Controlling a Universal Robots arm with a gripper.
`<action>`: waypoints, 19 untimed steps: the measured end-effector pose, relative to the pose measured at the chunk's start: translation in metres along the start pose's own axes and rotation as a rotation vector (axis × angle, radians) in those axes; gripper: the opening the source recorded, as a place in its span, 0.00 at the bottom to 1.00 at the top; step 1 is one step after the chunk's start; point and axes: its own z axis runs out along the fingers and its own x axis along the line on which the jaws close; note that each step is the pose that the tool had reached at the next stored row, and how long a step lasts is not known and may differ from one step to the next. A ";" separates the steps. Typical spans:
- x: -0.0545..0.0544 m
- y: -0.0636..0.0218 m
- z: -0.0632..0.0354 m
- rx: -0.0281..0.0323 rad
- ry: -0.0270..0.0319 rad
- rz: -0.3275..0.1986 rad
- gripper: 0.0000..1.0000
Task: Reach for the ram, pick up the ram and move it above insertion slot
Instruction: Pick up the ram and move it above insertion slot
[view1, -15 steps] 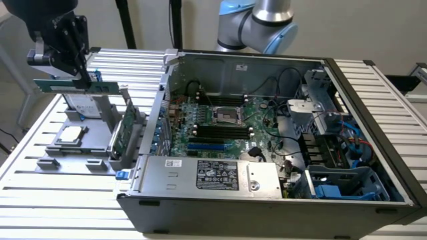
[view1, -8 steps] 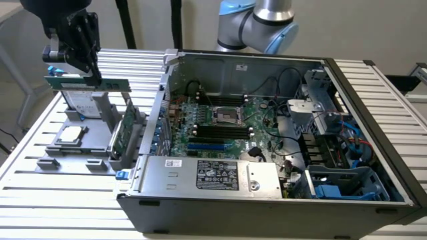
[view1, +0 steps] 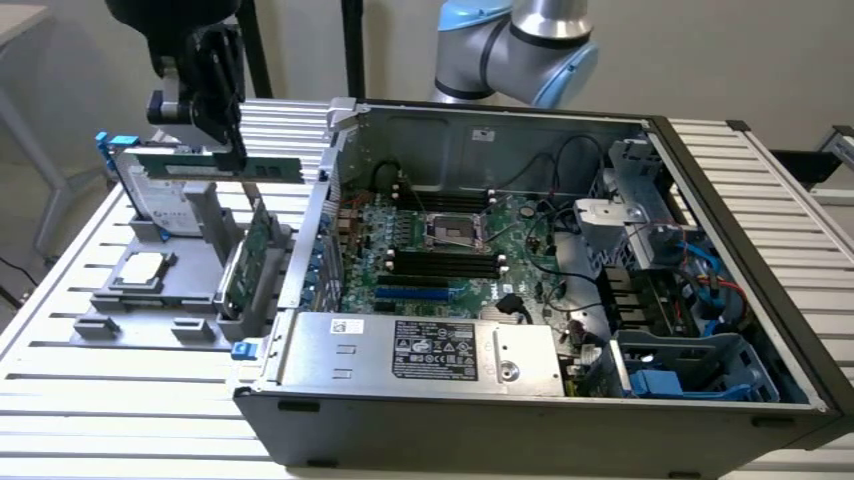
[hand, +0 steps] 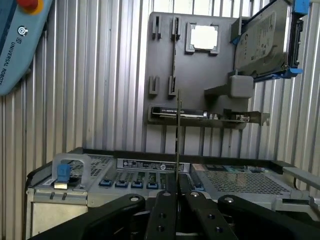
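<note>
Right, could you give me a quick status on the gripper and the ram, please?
Gripper shut on the ram. Ram lifted clear of the grey holder tray, outside the computer case. Ram seen edge-on between the fingers in the wrist view.

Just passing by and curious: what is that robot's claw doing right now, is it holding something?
Gripper: shut on the ram, a thin green stick, held up above the grey holder tray beside the open computer case.

Soft, even indoor light fell across the scene. The open computer case (view1: 534, 250) was dim inside, its far corners shadowed. The slatted desk (view1: 120, 390) beside it shone pale, with mild glare along its ribs.
</note>
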 end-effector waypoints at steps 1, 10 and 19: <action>0.000 -0.0045 0.0000 0.0000 0.0000 0.000 0.13; -0.001 -0.0453 -0.0001 -0.0001 -0.0016 0.000 0.13; -0.007 -0.0867 0.0089 -0.0005 -0.0027 0.000 0.13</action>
